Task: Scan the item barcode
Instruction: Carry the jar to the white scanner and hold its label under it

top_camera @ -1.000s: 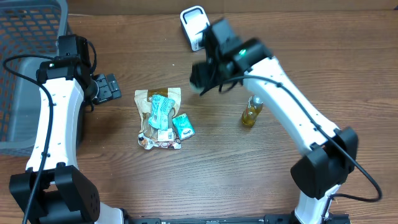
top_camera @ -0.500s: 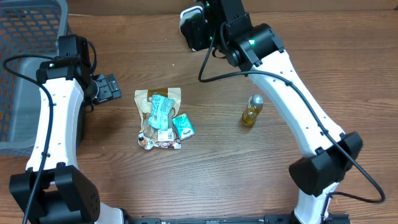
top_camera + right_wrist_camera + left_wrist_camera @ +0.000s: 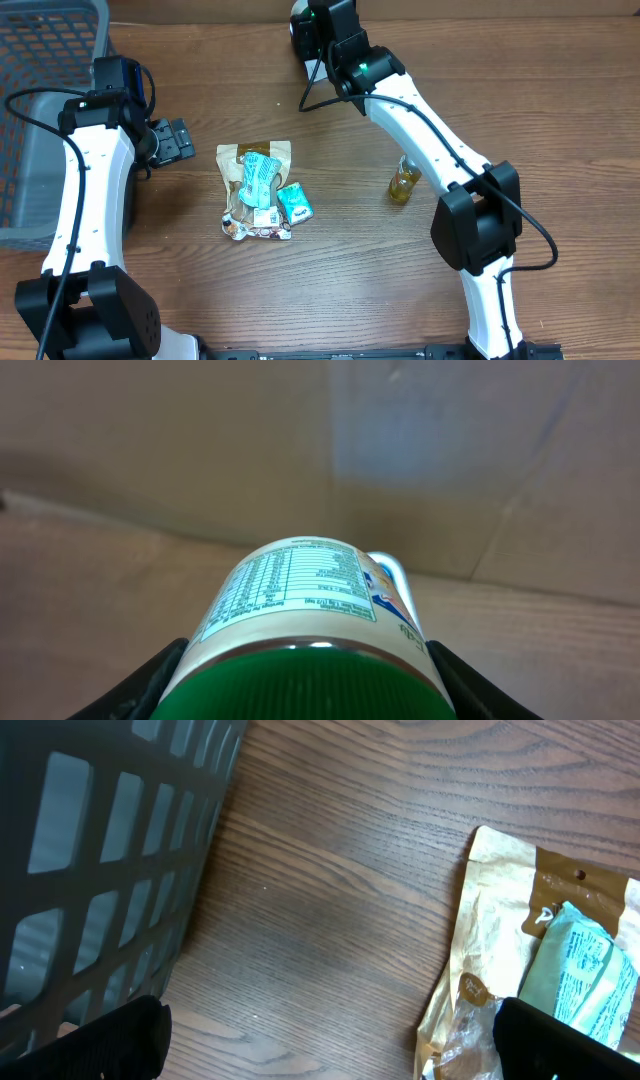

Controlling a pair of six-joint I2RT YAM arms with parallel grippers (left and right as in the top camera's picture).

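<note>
Grey plastic mesh basket (image 3: 40, 60): at 10 o'clock on the brown wooden table (image 3: 360, 280), partly cut off by the frame edge. Cannot tell through the mesh what lies inside.

Small clear bottle with silver cap (image 3: 405, 180): upright at 3 o'clock, filled with yellowish liquid.

Tan paper pouch (image 3: 230, 160): flat just off centre toward 8 o'clock. Carries a pale teal packet (image 3: 258, 178) on top, with a darker teal packet (image 3: 294, 203) touching its 4 o'clock corner.

Round jar with green ribbed lid and white printed label (image 3: 300, 600): up at 12 o'clock by the table's far edge, grasped by the right gripper (image 3: 305, 680). Seen lid-first from the wrist camera, with a black finger against each flank. Shows a nutrition table in small print on the visible part of the label, plus a patch of orange and blue at its 3 o'clock edge. Cannot tell where the barcode lies. Contents hidden by lid and label.

White barcode scanner (image 3: 297, 28): also at 12 o'clock, mostly covered by the right arm in the overhead view, only its near end showing.

Left gripper (image 3: 178, 140): at 9 o'clock, between basket and pouch. Released, jaws spread wide, grasping nothing.
</note>
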